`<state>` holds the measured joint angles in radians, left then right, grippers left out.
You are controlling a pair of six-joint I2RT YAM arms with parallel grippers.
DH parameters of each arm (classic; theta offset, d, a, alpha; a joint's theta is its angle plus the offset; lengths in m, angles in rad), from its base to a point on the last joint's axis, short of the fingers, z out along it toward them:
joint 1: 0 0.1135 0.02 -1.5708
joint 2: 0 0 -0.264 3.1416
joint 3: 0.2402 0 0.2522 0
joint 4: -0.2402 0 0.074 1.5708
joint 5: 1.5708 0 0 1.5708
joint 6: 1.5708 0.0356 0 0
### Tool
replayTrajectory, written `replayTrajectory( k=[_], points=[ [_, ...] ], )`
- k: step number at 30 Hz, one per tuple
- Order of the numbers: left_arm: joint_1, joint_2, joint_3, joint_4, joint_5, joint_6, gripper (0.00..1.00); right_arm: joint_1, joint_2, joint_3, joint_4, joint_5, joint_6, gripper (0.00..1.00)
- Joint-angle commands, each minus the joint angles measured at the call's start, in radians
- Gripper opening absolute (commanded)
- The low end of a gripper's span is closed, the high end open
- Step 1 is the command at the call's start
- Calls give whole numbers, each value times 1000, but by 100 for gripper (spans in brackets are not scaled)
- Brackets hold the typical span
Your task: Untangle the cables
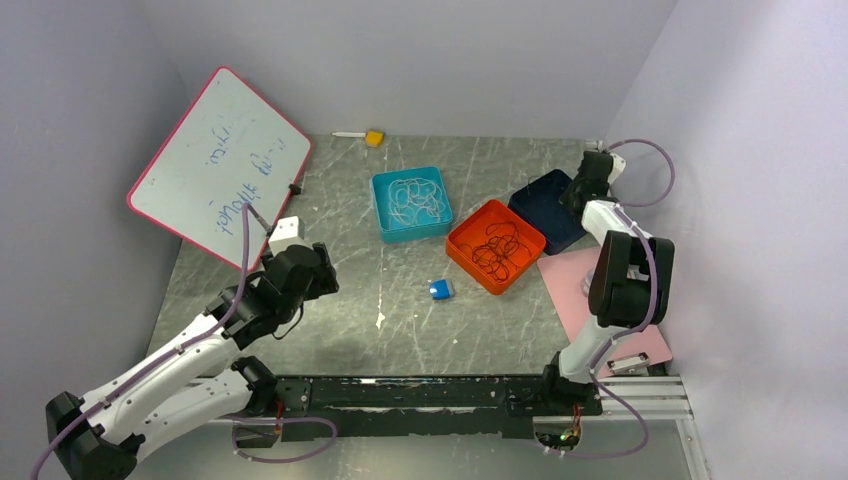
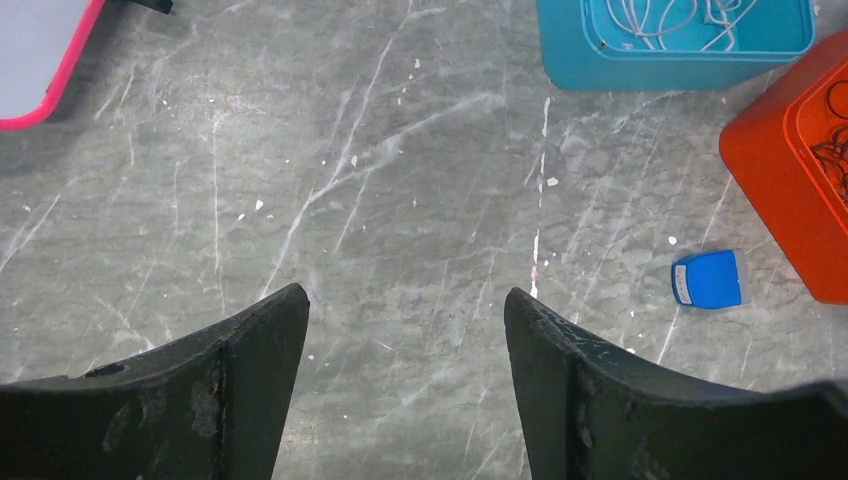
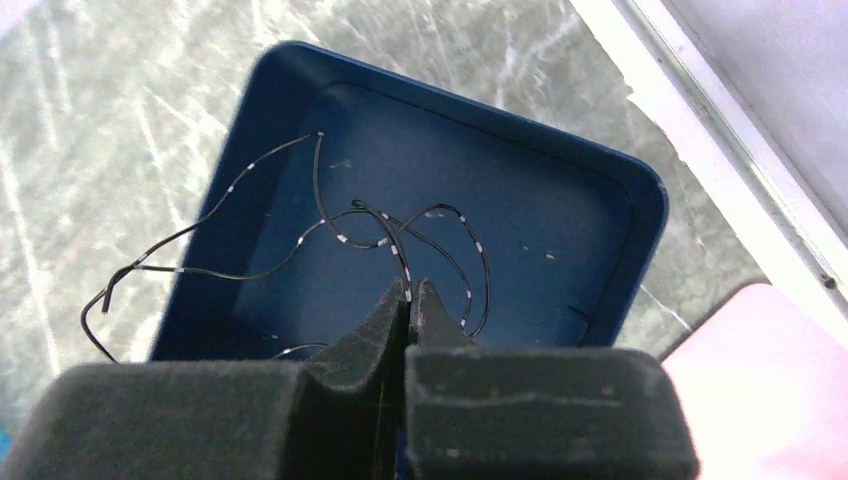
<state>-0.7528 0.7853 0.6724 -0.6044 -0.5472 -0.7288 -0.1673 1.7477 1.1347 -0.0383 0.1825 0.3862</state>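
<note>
Right gripper (image 3: 410, 290) pinches black cable (image 3: 330, 215) over navy tray (image 3: 560, 190), two o'clock; left gripper (image 2: 405, 295), eight o'clock, fingers apart over table (image 2: 400, 150).

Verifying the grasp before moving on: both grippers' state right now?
Left gripper: open, holding nothing.
Right gripper: shut on a black cable above the dark blue tray.

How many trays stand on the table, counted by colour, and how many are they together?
Teal tray: 1
Orange tray: 1
Dark blue tray: 1
Total: 3
</note>
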Motion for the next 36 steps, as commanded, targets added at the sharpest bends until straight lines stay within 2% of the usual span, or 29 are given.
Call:
replayTrajectory(
  k=[1, 16, 23, 36],
  points=[
    [-3, -9, 25, -14, -15, 5, 76, -11, 25, 9, -67, 89, -27, 0],
    [-3, 3, 18, 0, -6, 1, 76, 20, 127, 116, -194, 189, -124, 0],
    [-3, 9, 16, 4, -2, -3, 76, 64, 153, 141, -182, 162, -154, 3],
    [-2, 8, 13, -5, -11, -4, 76, 133, 220, 207, -147, -9, -170, 6]
  ],
)
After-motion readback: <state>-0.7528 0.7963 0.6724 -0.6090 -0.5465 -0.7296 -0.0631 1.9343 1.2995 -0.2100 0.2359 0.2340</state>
